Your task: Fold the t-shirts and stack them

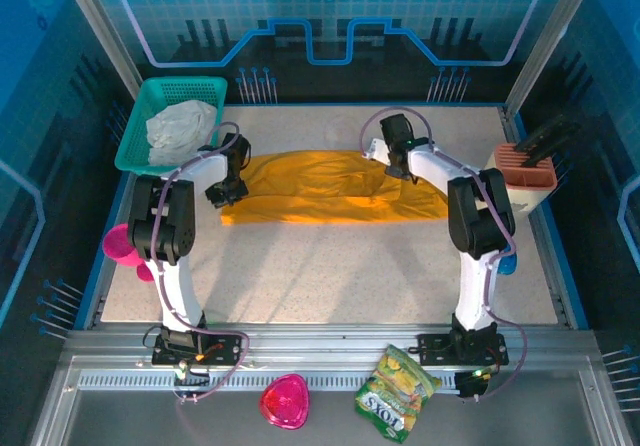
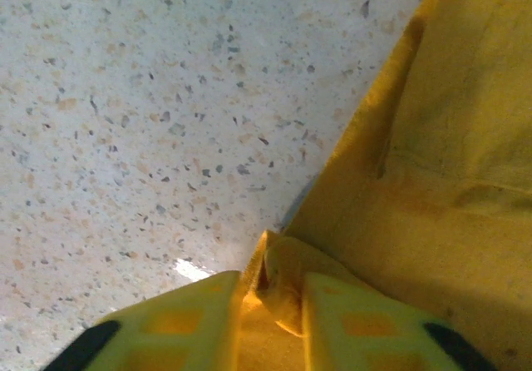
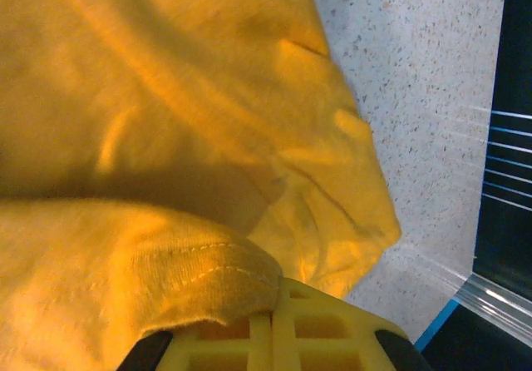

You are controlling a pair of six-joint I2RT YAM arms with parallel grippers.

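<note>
The mustard-orange t-shirt of thin soft cloth [image 1: 330, 191] lies on the far half of the pale speckled counter [image 1: 330, 286]. It is gathered into a long band whose long axis runs left to right. The left claw [image 1: 228, 190] sits at the band's left end and the right claw [image 1: 400, 164] at its far edge toward the right, so each arm is nearest its own end. The left claw is narrow, with a bunched fold of cloth pinched between its fingers [image 2: 208, 313]. The right claw is almost closed, with a stitched hem caught at its tips. The cloth looks limp, creased and unprinted, and is not yet a compact fold.
</note>
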